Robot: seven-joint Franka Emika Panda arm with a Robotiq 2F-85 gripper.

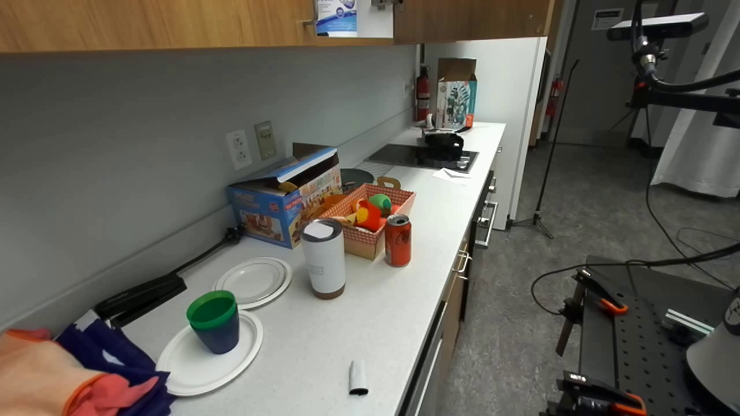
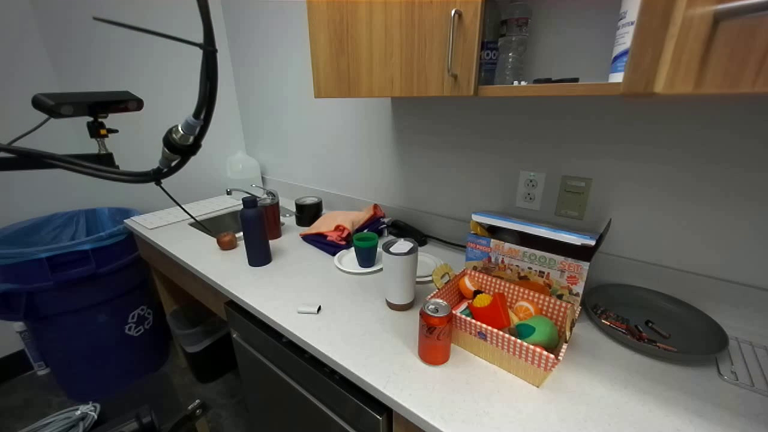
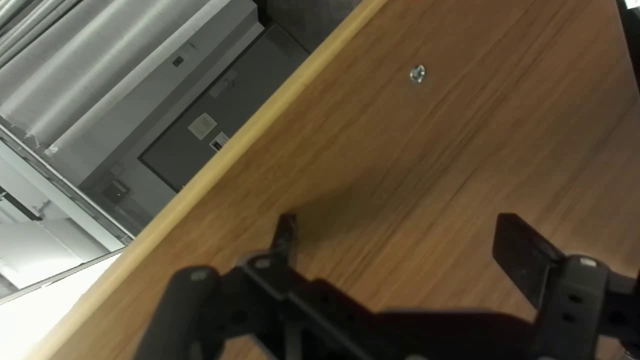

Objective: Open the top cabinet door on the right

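The right top cabinet door (image 1: pixel 471 20) stands swung open from the wall cabinet, its wood-grain inner face showing in an exterior view. In another exterior view the door (image 2: pixel 714 54) juts out at the upper right, with its silver handle (image 2: pixel 744 7) cut by the frame. In the wrist view a wood panel (image 3: pixel 450 150) with a small screw (image 3: pixel 417 73) fills most of the picture, which looks like that door's inner face. My gripper (image 3: pixel 395 222) is open and empty in front of it, fingers wide apart. Whether a fingertip touches is unclear. Both exterior views leave the gripper out.
The left cabinet door (image 2: pixel 396 48) is shut. Bottles (image 2: pixel 513 45) stand in the open compartment. Below, the counter (image 1: pixel 324 352) holds a box (image 1: pixel 272 202), a basket (image 2: pixel 504 342), a can (image 1: pixel 398 240), a tumbler (image 1: pixel 324 260) and plates. A white fridge (image 1: pixel 497 86) stands beyond.
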